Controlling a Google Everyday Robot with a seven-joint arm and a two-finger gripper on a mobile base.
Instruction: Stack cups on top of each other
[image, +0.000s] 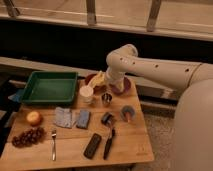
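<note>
The small silver metal cup (106, 98) stands upright on the wooden table (130, 145), just right of the slightly larger cream-white cup (86, 93). The two cups are side by side and apart. My white arm reaches in from the right and bends down at the back of the table. My gripper (108, 87) hangs just above and behind the silver cup, between the reddish-brown bowl (90, 79) and the purple bowl (122, 86). It is open, holds nothing and touches neither cup.
A green tray (50, 87) lies at the back left. A yellow item (99, 78) rests in the reddish-brown bowl. In front are two blue-grey cloths (72, 118), an orange fruit (34, 118), grapes (28, 136), a fork (53, 145), a black remote (92, 146), a dark-handled tool (108, 142) and a small grey dish (128, 113).
</note>
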